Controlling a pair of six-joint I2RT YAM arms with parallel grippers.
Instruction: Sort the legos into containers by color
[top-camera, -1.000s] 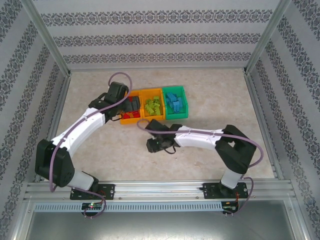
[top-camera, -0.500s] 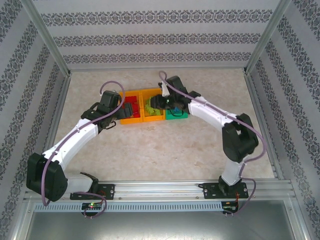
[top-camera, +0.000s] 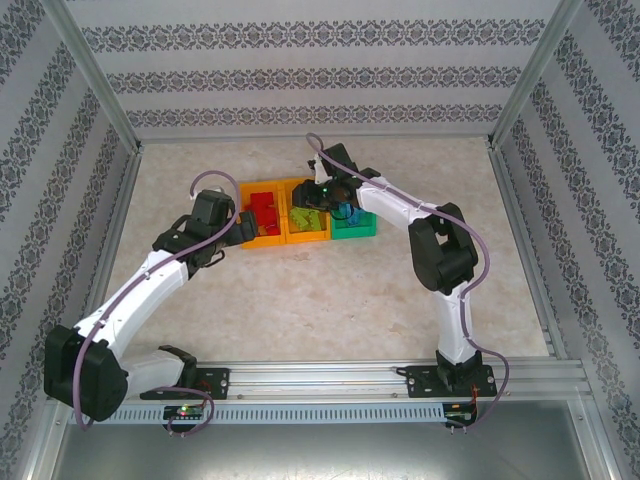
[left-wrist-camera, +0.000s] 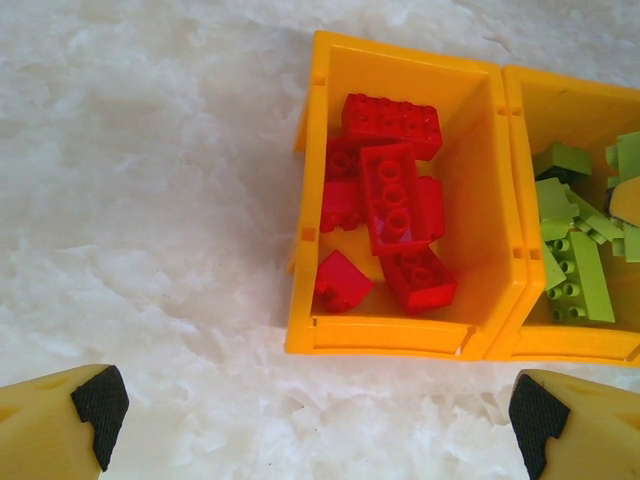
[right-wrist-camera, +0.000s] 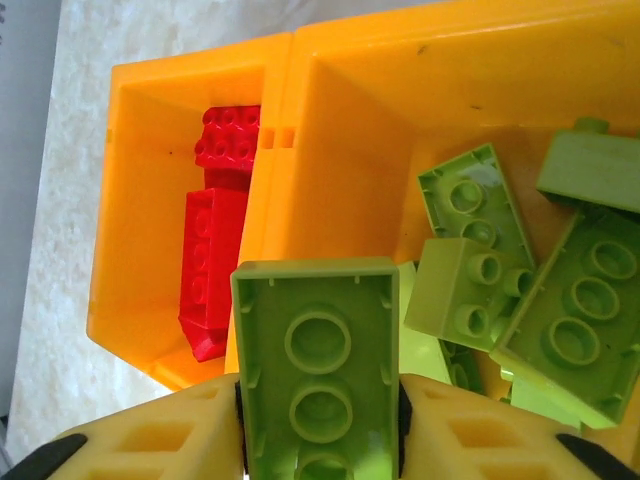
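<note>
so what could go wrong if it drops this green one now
The held lime brick sits over the shared wall in the right wrist view, so it might tip into the bin with red bricks. It could also bounce off the piled lime bricks.

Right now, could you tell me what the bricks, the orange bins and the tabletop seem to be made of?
The bricks look like hard moulded plastic, smooth, glossy, with crisp studs. The orange bins look moulded plastic too, thin walls with soft sheen. The tabletop shows a pale marbled pattern; stone or printed laminate, I cannot tell.
</note>
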